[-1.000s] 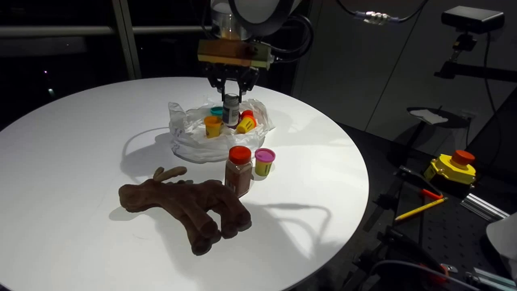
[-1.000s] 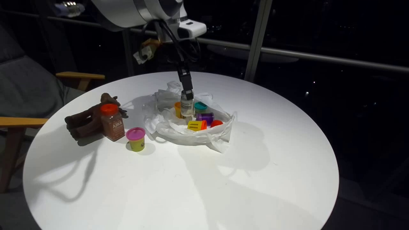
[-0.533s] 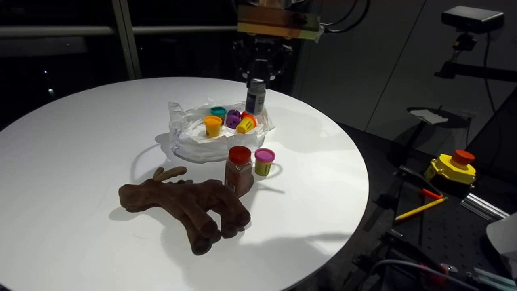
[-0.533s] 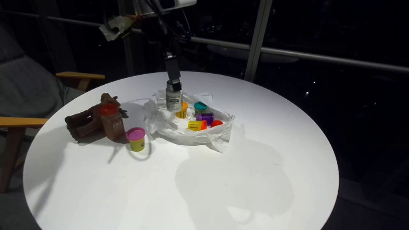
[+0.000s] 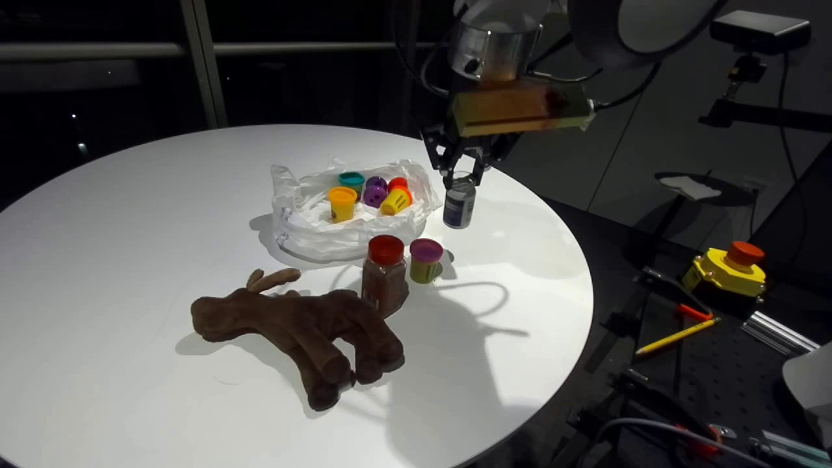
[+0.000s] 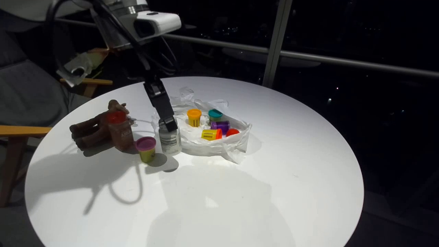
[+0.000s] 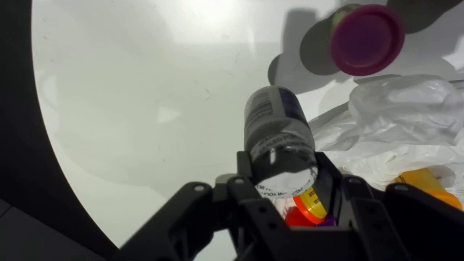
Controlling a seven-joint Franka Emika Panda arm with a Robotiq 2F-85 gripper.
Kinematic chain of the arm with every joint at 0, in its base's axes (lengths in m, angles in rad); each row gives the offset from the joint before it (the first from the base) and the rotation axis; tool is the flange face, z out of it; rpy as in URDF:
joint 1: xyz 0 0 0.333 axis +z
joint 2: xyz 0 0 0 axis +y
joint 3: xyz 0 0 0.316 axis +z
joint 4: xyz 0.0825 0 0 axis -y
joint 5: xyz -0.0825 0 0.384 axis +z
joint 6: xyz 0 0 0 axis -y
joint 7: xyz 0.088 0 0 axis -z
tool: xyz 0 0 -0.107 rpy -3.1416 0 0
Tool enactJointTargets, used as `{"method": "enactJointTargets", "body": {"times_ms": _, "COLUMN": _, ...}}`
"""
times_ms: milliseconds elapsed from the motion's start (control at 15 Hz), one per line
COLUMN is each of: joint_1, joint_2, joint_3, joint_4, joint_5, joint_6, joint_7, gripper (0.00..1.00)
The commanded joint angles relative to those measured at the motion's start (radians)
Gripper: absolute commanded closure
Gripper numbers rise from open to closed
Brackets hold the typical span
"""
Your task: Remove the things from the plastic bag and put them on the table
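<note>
And the small bottle (image 5: 459,203) is up in the air, just beside the plastic bag (image 5: 348,244), blue-and-white label showing, leaning slightly, its base clear of the table (image 5: 117,260)! The gripper (image 7: 284,165) has it, fingers (image 7: 244,165) clamped on the neck from either side, and in the wrist view a printed white seal shows on top.

Into the bag we look: mouth spread wide, crumpled white sides, plenty in there! Orange-lidded tub (image 6: 194,117), upright; teal-lidded tub (image 6: 215,114), upright near it; purple tub (image 6: 220,127) down on its side; yellow tub (image 6: 208,134) down as well, orange-red lid turned outward; and by the bag's wall a round red thing (image 6: 233,132), too hidden to call!

Out on the table: a pink-lidded tub (image 5: 426,262) standing upright, and just beside it a red-lidded jar (image 5: 384,278) of reddish-brown powder. Next to that, the brown plush animal (image 5: 292,318), flat on its side, long limbs stretched across the white surface; whether it touches the jar, I can't tell!

Past the table's edge, in an exterior view, a yellow box (image 5: 727,281) with a red button (image 5: 745,253), a pencil (image 5: 676,337) and a camera (image 5: 760,31) on a mount; in an exterior view, a grey chair (image 6: 31,92) with wooden armrests (image 6: 25,131)
</note>
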Motion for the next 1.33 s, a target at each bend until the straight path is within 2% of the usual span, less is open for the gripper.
{"method": "enactJointTargets", "body": {"times_ms": 0, "joint_1": -0.019, "joint_2": 0.064, "joint_3": 0.010, "joint_4": -0.006, "joint_5": -0.171, "joint_6": 0.077, "joint_7": 0.129, "gripper": 0.84}}
{"method": "enactJointTargets", "body": {"times_ms": 67, "joint_1": 0.006, "joint_2": 0.085, "joint_3": -0.017, "joint_4": -0.005, "joint_5": -0.186, "joint_6": 0.106, "joint_7": 0.137, "gripper": 0.84}}
{"method": "enactJointTargets", "body": {"times_ms": 333, "joint_1": -0.006, "joint_2": 0.162, "joint_3": -0.022, "joint_4": 0.016, "joint_5": -0.193, "joint_6": 0.190, "joint_7": 0.146, "gripper": 0.83}}
{"method": "enactJointTargets", "body": {"times_ms": 400, "joint_1": -0.005, "joint_2": 0.175, "joint_3": -0.028, "joint_4": 0.021, "joint_5": -0.194, "joint_6": 0.203, "joint_7": 0.148, "gripper": 0.53}}
{"method": "enactJointTargets", "body": {"times_ms": 467, "joint_1": -0.006, "joint_2": 0.166, "joint_3": -0.038, "joint_4": 0.027, "joint_5": -0.195, "joint_6": 0.205, "joint_7": 0.147, "gripper": 0.35}}
{"method": "enactJointTargets", "body": {"times_ms": 533, "joint_1": -0.008, "joint_2": 0.159, "joint_3": -0.043, "joint_4": 0.027, "joint_5": -0.191, "joint_6": 0.208, "joint_7": 0.140, "gripper": 0.30}}
{"method": "enactJointTargets", "body": {"times_ms": 733, "joint_1": 0.003, "joint_2": 0.094, "joint_3": -0.067, "joint_4": 0.035, "joint_5": -0.197, "joint_6": 0.172, "joint_7": 0.146, "gripper": 0.03}}
{"method": "enactJointTargets", "body": {"times_ms": 800, "joint_1": 0.007, "joint_2": 0.083, "joint_3": -0.072, "joint_4": 0.047, "joint_5": -0.200, "joint_6": 0.166, "joint_7": 0.146, "gripper": 0.00}}
{"method": "enactJointTargets", "body": {"times_ms": 1000, "joint_1": 0.002, "joint_2": 0.087, "joint_3": -0.035, "joint_4": 0.140, "joint_5": -0.138, "joint_6": 0.140, "joint_7": 0.070, "gripper": 0.00}}
{"method": "enactJointTargets", "body": {"times_ms": 1200, "joint_1": -0.042, "joint_2": 0.166, "joint_3": 0.054, "joint_4": 0.261, "joint_5": 0.051, "joint_6": 0.148, "joint_7": -0.144, "gripper": 0.00}}
{"method": "enactJointTargets", "body": {"times_ms": 1267, "joint_1": -0.074, "joint_2": 0.214, "joint_3": 0.106, "joint_4": 0.314, "joint_5": 0.142, "joint_6": 0.143, "joint_7": -0.234, "gripper": 0.01}}
